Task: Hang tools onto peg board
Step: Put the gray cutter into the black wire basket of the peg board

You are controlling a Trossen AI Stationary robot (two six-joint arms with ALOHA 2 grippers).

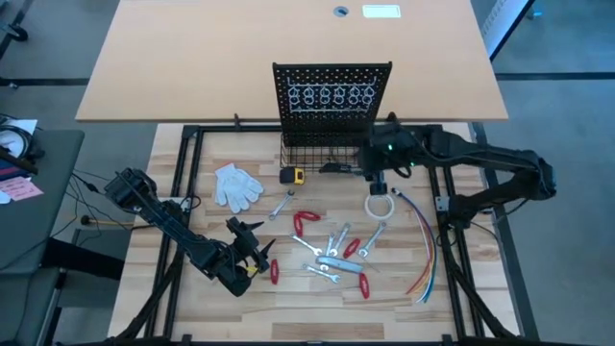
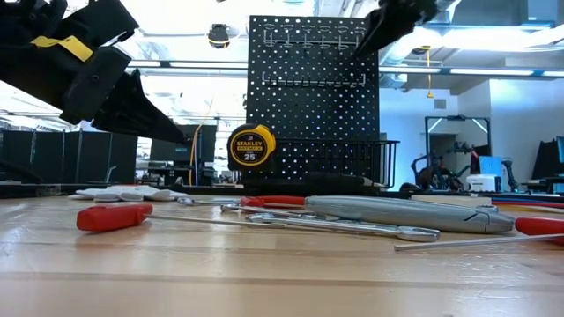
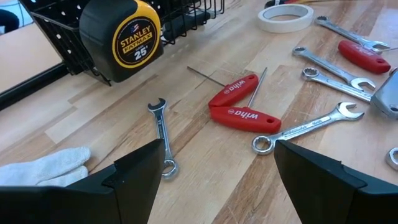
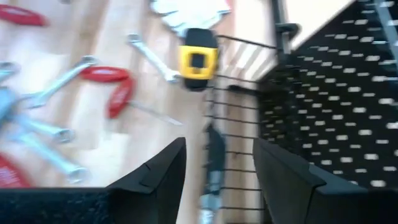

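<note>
The black peg board [image 1: 332, 91] stands upright at the table's far side, with a row of pale ring hooks [image 1: 332, 96] and a black wire basket [image 1: 322, 154] at its base. Several silver wrenches and red-handled tools [image 1: 332, 252] lie flat on the wooden table. My left gripper [image 3: 214, 180] is open and empty, low over the table's near left [image 1: 252, 245], facing a small wrench [image 3: 161, 134] and two red-handled tools [image 3: 239, 107]. My right gripper [image 4: 217, 180] is open and empty, up above the basket's right end [image 1: 370, 161], beside the board [image 2: 370, 40].
A yellow tape measure [image 1: 296, 175] hangs on the front of the basket, which holds a dark tool [image 4: 214, 155]. A white glove [image 1: 235, 185] lies at the left. A white tape roll [image 1: 380, 204] and a bundle of coloured wires [image 1: 425, 252] lie at the right.
</note>
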